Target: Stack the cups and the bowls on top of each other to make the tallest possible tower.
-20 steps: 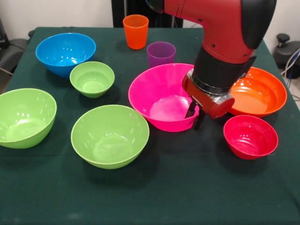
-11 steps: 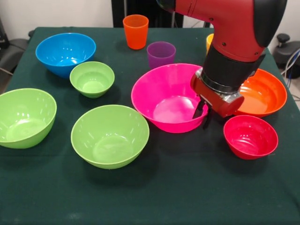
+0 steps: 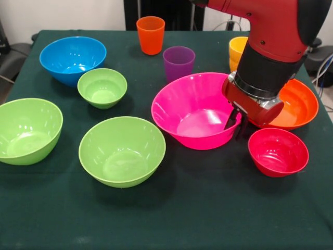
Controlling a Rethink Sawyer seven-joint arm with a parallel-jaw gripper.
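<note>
- Right now my gripper (image 3: pixel 234 125) is pinched on the near-right rim of the pink bowl (image 3: pixel 195 110), one finger inside, one outside.
- Just beside me sit the red bowl (image 3: pixel 278 152) and orange bowl (image 3: pixel 294 101).
- Farther off stand the purple cup (image 3: pixel 179 62) and orange cup (image 3: pixel 150 34).

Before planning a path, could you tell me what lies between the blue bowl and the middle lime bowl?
Front view: the small lime green bowl sits between them.

the arm (image 3: pixel 270 47) hides a small part of the yellow cup (image 3: pixel 237 51) and part of the orange bowl (image 3: pixel 294 104).
</note>
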